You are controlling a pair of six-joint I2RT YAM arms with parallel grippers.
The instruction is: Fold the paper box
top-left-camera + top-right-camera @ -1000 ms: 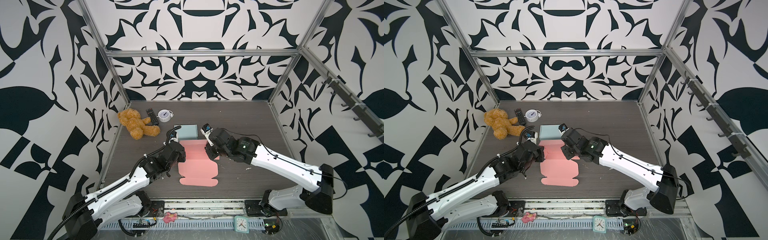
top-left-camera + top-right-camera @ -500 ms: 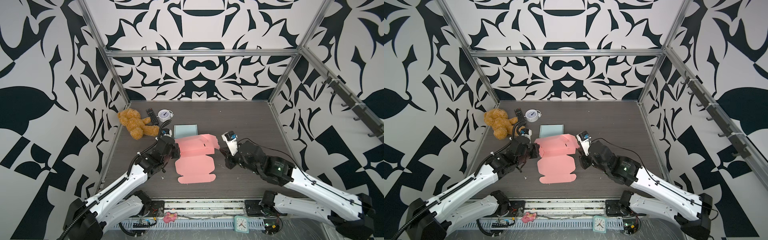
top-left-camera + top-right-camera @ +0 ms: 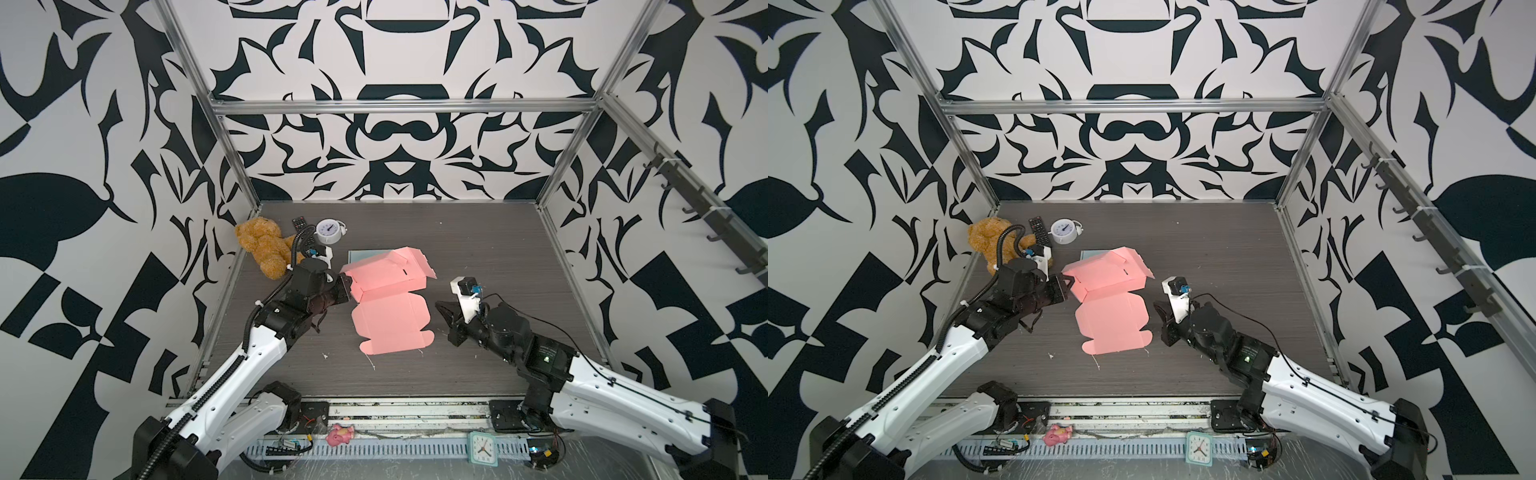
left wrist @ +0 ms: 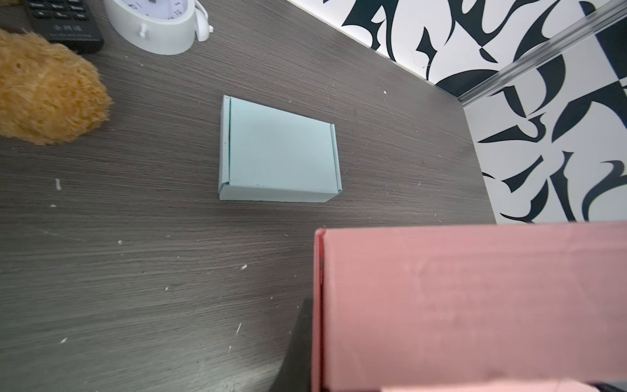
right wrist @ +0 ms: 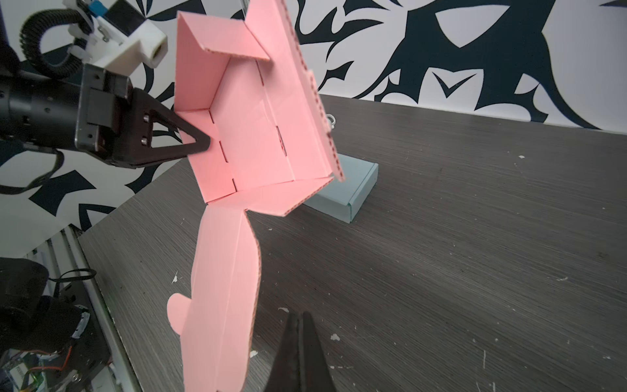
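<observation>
A dark wood-grain table (image 3: 478,249) fills the floor of a black-and-white patterned enclosure, with two white-and-black robot arms reaching in from its near edge.

The pink paper box (image 3: 390,316), half-formed, is held over the centre of the table. Its near panel, with rounded tabs, hangs down. Its far half is raised off the surface, with side walls and flaps partly folded up, as the right wrist view (image 5: 251,135) shows.

The left gripper (image 3: 347,286) is clamped on the left wall of that raised half, its dark fingers (image 5: 200,142) pinching the cardboard. The right gripper (image 3: 442,307) is just right of the box and apart from it. Its jaws are pressed together on nothing.

A tan teddy bear (image 3: 262,245) slumps in the far left corner. A finished pale blue box (image 4: 281,159) lies flat on the table just beyond the pink one, which partly hides it in both top views. A white alarm clock (image 3: 328,230) stands near the bear, and a black remote control (image 3: 300,224) lies between the two.
</observation>
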